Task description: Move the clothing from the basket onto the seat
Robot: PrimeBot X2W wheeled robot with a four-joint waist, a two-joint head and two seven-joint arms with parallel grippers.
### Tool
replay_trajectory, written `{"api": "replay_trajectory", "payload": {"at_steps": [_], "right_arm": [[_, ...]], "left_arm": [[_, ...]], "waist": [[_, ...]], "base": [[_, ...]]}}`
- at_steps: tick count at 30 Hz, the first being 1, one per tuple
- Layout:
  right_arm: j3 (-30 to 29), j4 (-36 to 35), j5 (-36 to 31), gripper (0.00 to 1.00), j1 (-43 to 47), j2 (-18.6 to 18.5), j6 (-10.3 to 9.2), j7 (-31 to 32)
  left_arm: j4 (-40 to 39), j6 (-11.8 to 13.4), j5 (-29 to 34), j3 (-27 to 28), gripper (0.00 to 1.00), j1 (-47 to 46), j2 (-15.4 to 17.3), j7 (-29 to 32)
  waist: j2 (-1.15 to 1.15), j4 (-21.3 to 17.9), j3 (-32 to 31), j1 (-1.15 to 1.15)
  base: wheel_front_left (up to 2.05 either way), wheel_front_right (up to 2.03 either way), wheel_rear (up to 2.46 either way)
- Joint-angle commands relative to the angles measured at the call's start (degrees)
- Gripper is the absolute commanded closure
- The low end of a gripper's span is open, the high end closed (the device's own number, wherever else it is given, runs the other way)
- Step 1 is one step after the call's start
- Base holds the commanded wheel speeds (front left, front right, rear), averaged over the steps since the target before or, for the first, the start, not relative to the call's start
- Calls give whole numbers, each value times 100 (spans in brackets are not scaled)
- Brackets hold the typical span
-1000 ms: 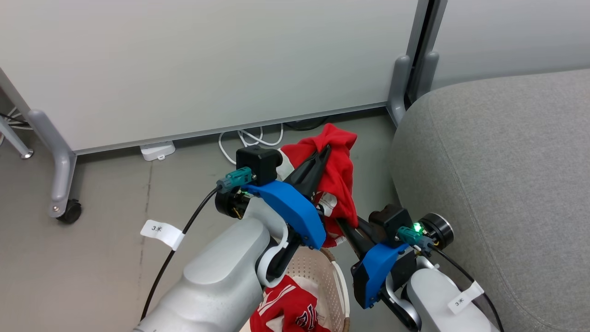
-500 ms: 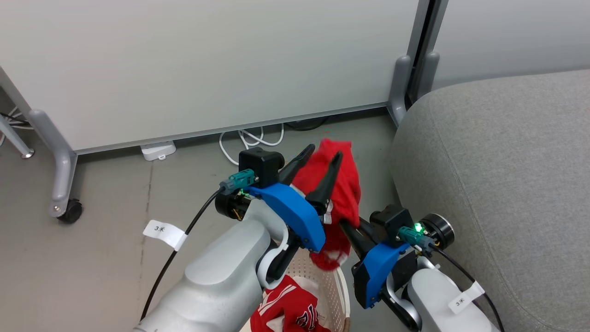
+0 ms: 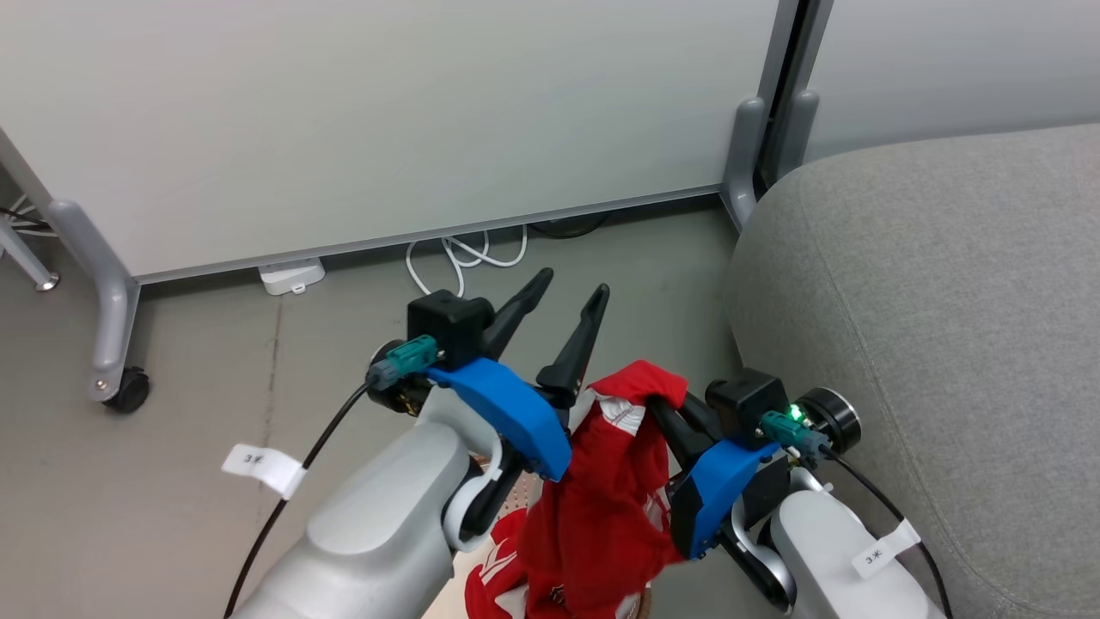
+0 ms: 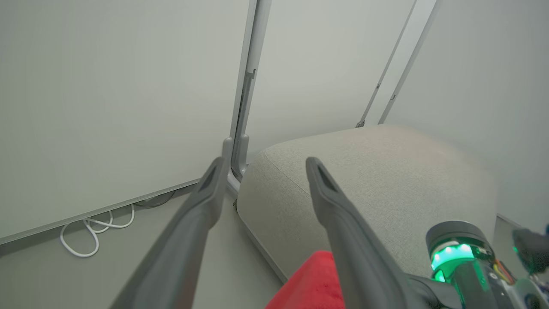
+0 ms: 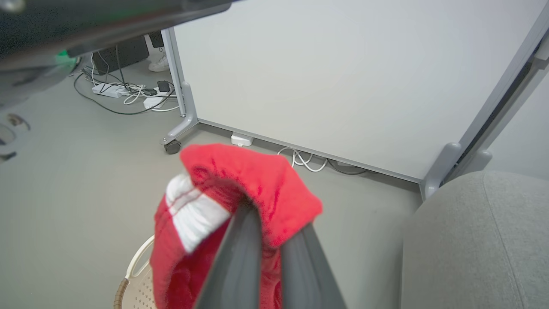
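Head view, lower centre: right gripper (image 3: pixel 663 411) is clamped on a red garment (image 3: pixel 601 499). Its fingers are mostly buried in the cloth. The garment hangs down from the pinch in a bunched fold, with a white panel near the top, and covers most of the basket (image 3: pixel 519 497) below it. Only a bit of perforated cream wall and a strip of brown rim at the bottom edge are visible.

A second red garment (image 3: pixel 497 578) with white stripes lies in the basket at bottom centre, partly behind the hanging one.

Left gripper (image 3: pixel 573 285) is at centre frame, fingers spread wide with nothing between them, pointing toward the upper right. It sits just left of the held garment; cannot tell if it touches it.

The seat (image 3: pixel 928 301) fills the right side of the frame. Grey fabric, nothing on it. The garment is near its left edge, not over it.

Left wrist view: left gripper (image 4: pixel 266 165) wide apart, seat (image 4: pixel 386 180) beyond the fingers, corner of red garment (image 4: pixel 313 279) at bottom centre.

Right wrist view: right gripper (image 5: pixel 270 223) closed, red garment (image 5: pixel 240 180) draped over the fingertips, basket (image 5: pixel 136 281) rim at lower left, seat (image 5: pixel 472 240) at lower right.

Background: white partition (image 3: pixel 387 112) across the top, white cables (image 3: pixel 464 254) under it, a caster wheel (image 3: pixel 129 391) at left, grey floor (image 3: pixel 189 344).
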Motion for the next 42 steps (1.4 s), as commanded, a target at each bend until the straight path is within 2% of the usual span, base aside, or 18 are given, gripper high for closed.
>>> {"api": "replay_trajectory", "payload": {"at_steps": [1,6,11,18,20,27,34,42], "right_arm": [[-93,-116,-48,100,38,-17,3,-34],[-300,-421,-119,100,121,-18,3,-25],[-459,-719,-162,100,194,-18,3,38],[-710,-1291,-246,100,319,-17,3,145],[-767,-1494,-231,100,393,-16,3,191],[-831,-1781,-151,100,553,-16,3,228],[-814,-1915,-54,100,666,-15,3,195],[-826,-1936,35,100,711,-13,3,132]], "left_arm": [[-283,-23,230,271,0,195,175,-39],[-1118,-4,968,1069,0,963,504,-38],[-1671,-67,1516,1720,0,1712,644,-34],[-2332,-176,2209,2729,0,2770,657,-35],[-2533,-216,2456,3094,0,3114,653,-35],[-2899,-266,2872,3815,0,3677,632,-37],[-3031,-296,3113,4103,0,3901,635,-36],[-3028,-280,3157,3927,0,3779,724,-36]], "waist": [[0,-22,25,0],[0,-123,81,0],[0,-272,114,0],[0,-657,212,0],[0,-882,266,0],[0,-1443,408,0],[0,-1927,513,0],[0,-2242,598,0]], "base": [[0,0,0],[0,0,0],[0,0,0],[0,0,0],[0,0,0],[0,0,0],[0,0,0],[0,0,0]]}}
